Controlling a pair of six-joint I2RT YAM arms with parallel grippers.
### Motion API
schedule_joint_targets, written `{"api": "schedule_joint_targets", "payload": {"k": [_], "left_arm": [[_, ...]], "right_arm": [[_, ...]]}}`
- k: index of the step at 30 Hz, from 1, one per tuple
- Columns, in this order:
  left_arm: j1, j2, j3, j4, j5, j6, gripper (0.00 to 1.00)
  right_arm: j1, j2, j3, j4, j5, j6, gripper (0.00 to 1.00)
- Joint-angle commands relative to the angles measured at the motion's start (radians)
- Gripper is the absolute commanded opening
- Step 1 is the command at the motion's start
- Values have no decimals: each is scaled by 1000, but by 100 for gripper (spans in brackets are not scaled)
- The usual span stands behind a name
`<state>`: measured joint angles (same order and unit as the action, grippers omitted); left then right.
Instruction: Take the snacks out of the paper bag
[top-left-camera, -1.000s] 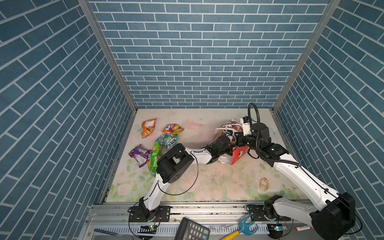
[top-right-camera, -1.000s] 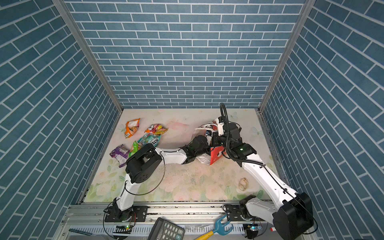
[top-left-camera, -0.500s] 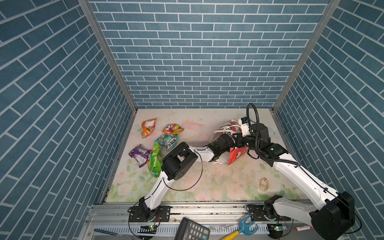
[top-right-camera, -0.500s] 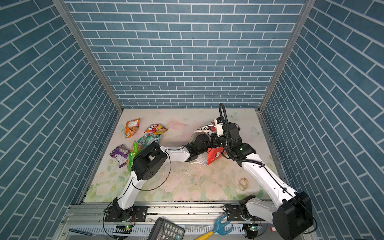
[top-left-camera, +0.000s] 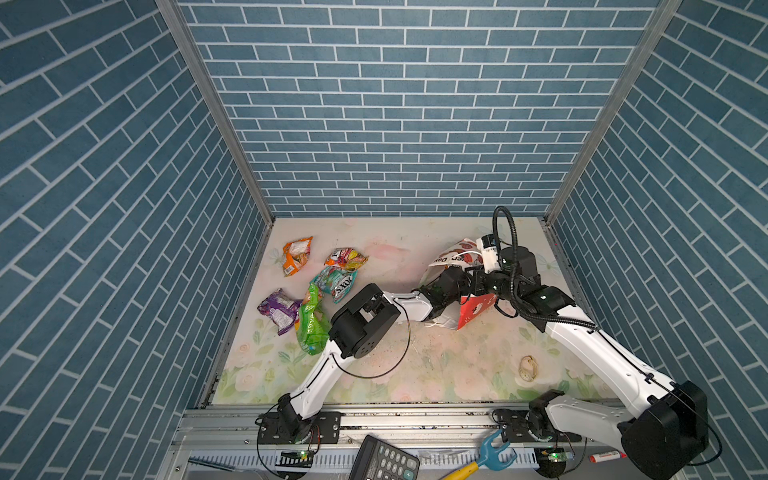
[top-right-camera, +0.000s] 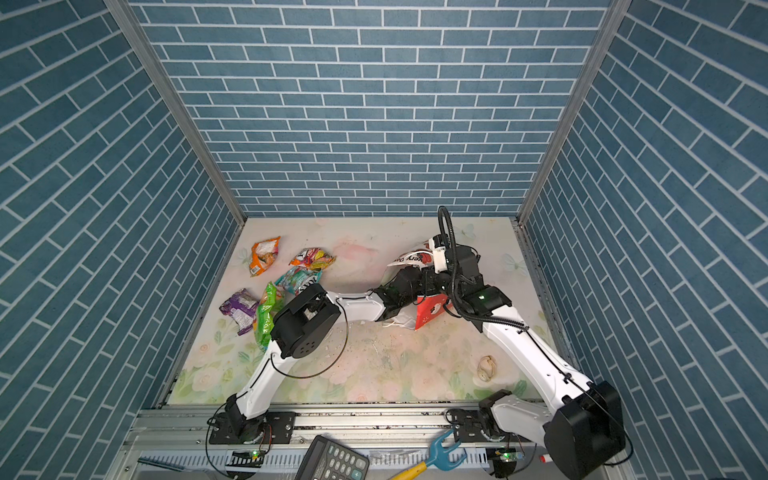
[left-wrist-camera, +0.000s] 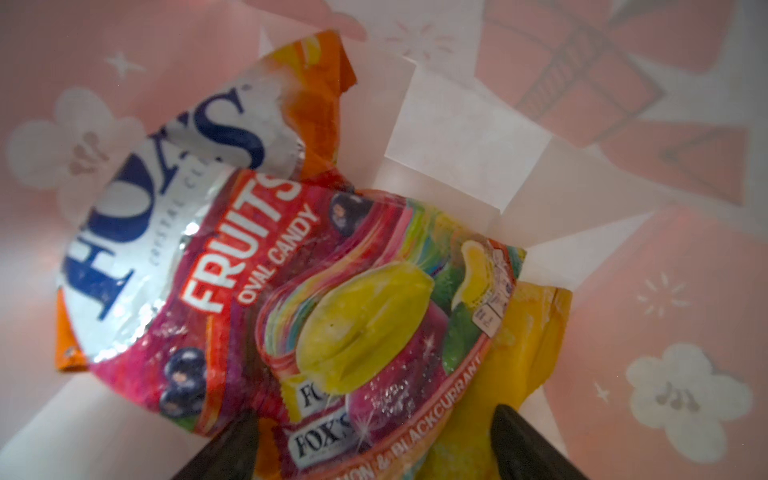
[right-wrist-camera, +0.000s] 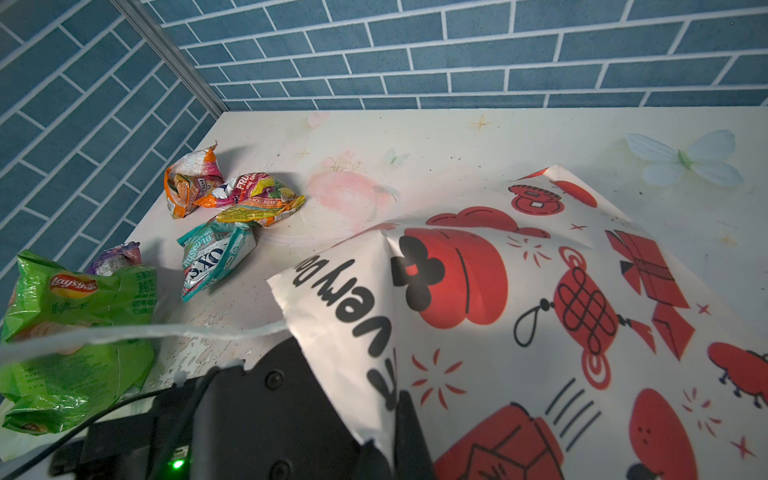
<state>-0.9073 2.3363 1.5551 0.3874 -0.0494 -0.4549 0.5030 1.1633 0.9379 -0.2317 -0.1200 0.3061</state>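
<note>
The paper bag (top-left-camera: 455, 259) (top-right-camera: 411, 259) lies tipped on its side at the back right, mouth toward the left. My right gripper (right-wrist-camera: 395, 440) is shut on its upper rim, holding it up. My left gripper (left-wrist-camera: 374, 415) is inside the bag and hidden in both top views. It is open, its black fingers (left-wrist-camera: 226, 451) straddling a multicolour FOX'S fruit candy packet (left-wrist-camera: 257, 266) that lies over a yellow packet (left-wrist-camera: 523, 340). Several snacks lie out at the left: orange (top-left-camera: 296, 255), multicolour (top-left-camera: 345, 258), teal (top-left-camera: 336, 282), purple (top-left-camera: 279, 307) and green (top-left-camera: 311, 324).
A pale seashell (top-left-camera: 528, 368) lies on the floral mat at the front right. A calculator (top-left-camera: 382, 459), a blue and yellow tool (top-left-camera: 486, 455) and a marker (top-left-camera: 606, 457) sit on the front rail. Blue brick walls enclose three sides.
My left arm has stretched further right, pushing its gripper deeper into the bag. The bag's mouth has hardly moved under the right gripper. The snacks on the mat have not moved.
</note>
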Motion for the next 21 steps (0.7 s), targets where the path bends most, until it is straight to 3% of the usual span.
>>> {"api": "schedule_joint_targets", "payload": {"k": [1, 9, 15, 21], "left_arm": [[1, 47, 39, -96, -11, -7, 83], [5, 69, 93, -202, -40, -42, 71], [17, 119, 175, -330, -41, -57, 50], [28, 115, 160, -317, -33, -63, 35]], "right_arm": [[14, 5, 19, 24, -69, -7, 0], [13, -3, 21, 23, -79, -14, 0], [13, -10, 21, 22, -81, -15, 0], [14, -20, 21, 22, -81, -16, 0]]}}
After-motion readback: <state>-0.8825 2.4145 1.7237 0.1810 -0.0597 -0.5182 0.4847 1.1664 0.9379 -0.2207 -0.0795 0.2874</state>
